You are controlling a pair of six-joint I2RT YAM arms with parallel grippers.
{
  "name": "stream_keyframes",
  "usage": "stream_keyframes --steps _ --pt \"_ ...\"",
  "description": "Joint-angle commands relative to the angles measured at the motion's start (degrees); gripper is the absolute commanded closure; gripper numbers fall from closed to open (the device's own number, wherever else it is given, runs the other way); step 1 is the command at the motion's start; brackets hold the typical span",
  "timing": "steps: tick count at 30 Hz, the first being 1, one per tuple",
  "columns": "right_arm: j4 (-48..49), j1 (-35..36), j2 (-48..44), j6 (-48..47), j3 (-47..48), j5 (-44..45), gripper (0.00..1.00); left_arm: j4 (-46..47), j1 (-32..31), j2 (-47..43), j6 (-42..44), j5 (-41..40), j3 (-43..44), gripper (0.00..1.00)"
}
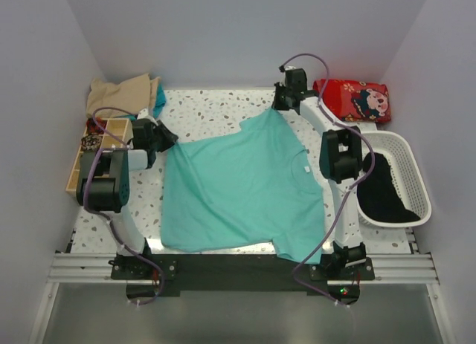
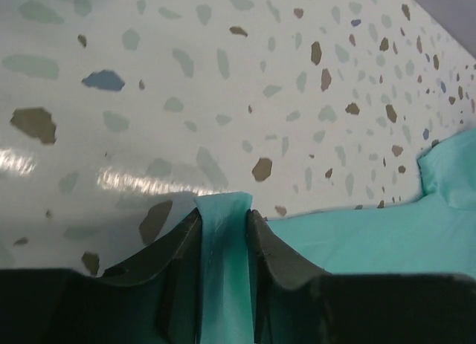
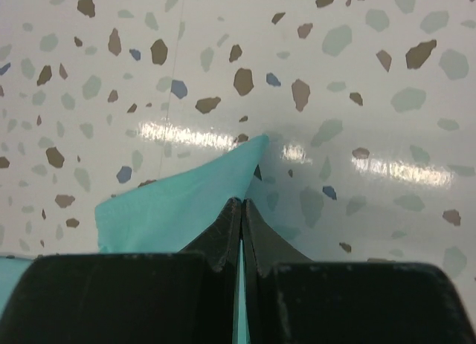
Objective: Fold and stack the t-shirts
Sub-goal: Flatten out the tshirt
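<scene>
A teal-green t-shirt (image 1: 245,188) lies spread over the middle of the speckled table (image 1: 208,110), neck toward the right. My left gripper (image 1: 165,138) is opening at its far left corner; the left wrist view shows a bunched strip of teal fabric (image 2: 223,247) between the black fingers (image 2: 182,247). My right gripper (image 1: 281,102) is shut on the far corner by the sleeve; the right wrist view shows teal cloth (image 3: 186,203) clamped in the closed fingers (image 3: 227,225). A tan shirt (image 1: 119,95) lies at the back left. A black shirt (image 1: 383,188) lies in the basket.
A white basket (image 1: 409,166) stands at the right. A red printed pouch (image 1: 353,99) lies at the back right. A wooden compartment box (image 1: 93,151) stands at the left edge. A metal rail (image 1: 238,266) runs along the near edge.
</scene>
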Motion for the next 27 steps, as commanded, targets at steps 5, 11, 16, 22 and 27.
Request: stream_keyframes --steps 5,11,16,22,27 --pt "0.26 -1.85 4.42 0.06 11.57 -0.06 1.00 6.40 2.11 11.49 3.18 6.79 16.42 0.57" --pt "0.69 -3.08 4.69 0.06 11.05 2.31 1.00 4.42 4.48 11.41 5.39 2.66 16.36 0.56" --pt "0.34 -3.78 4.07 -0.11 10.96 3.45 1.00 3.98 5.45 13.34 6.10 5.73 17.05 0.64" --pt "0.61 -3.78 1.61 -1.43 8.14 5.39 1.00 9.33 4.31 15.11 4.51 17.38 17.58 0.65" --pt "0.34 -3.78 1.87 -1.00 8.06 5.13 1.00 13.12 0.01 13.70 2.75 28.75 20.30 0.76"
